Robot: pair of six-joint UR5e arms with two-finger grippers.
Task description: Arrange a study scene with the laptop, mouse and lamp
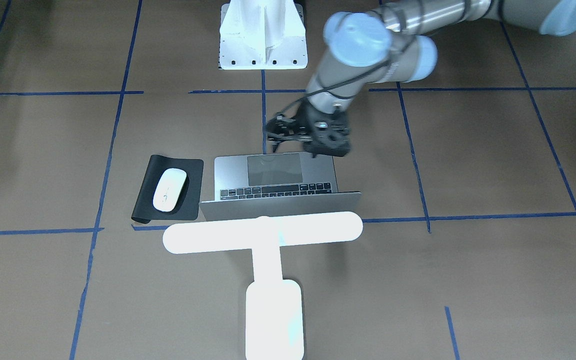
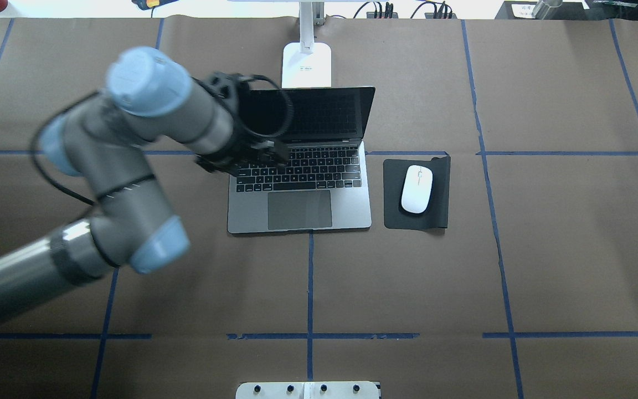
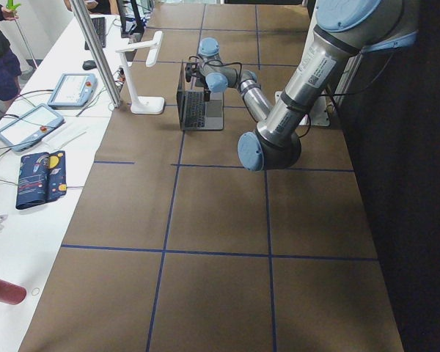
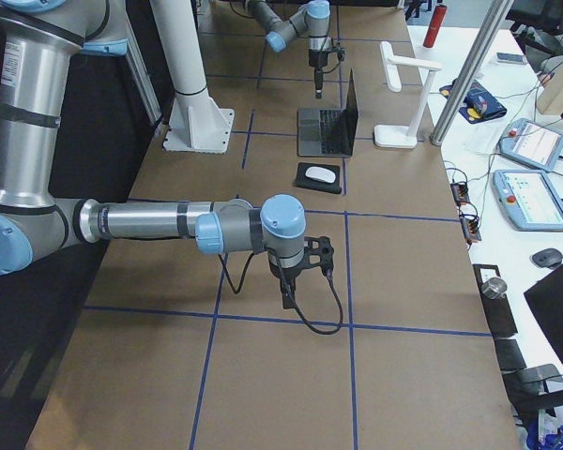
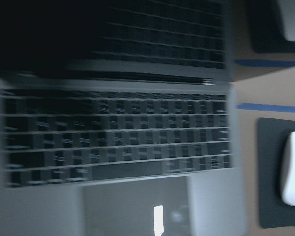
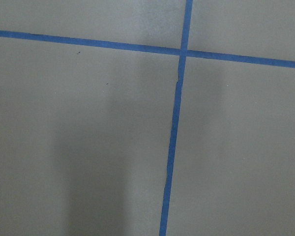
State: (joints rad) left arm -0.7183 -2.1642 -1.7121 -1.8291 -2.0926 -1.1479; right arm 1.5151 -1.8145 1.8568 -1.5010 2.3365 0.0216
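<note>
The laptop (image 1: pixel 278 175) stands open at the table's middle, its screen dark, and it also shows in the overhead view (image 2: pixel 299 210). The white mouse (image 1: pixel 169 189) lies on a black mat (image 2: pixel 441 219) on the laptop's right side. The glowing T-shaped lamp (image 1: pixel 268 240) stands behind the lid. My left gripper (image 1: pixel 329 150) hovers over the left part of the keyboard, and it is open. The left wrist view shows the blurred keyboard (image 5: pixel 118 137) and the mouse (image 5: pixel 292 169). My right gripper (image 4: pixel 288 298) hangs low over bare paper far off on the right, and I cannot tell its state.
The white bolted pedestal (image 1: pixel 263 45) stands at the robot's side of the table. Blue tape lines (image 6: pixel 179 54) cross the brown paper. A side table with control tablets (image 3: pixel 29 125) and a metal post (image 3: pixel 95 51) lies beyond the lamp.
</note>
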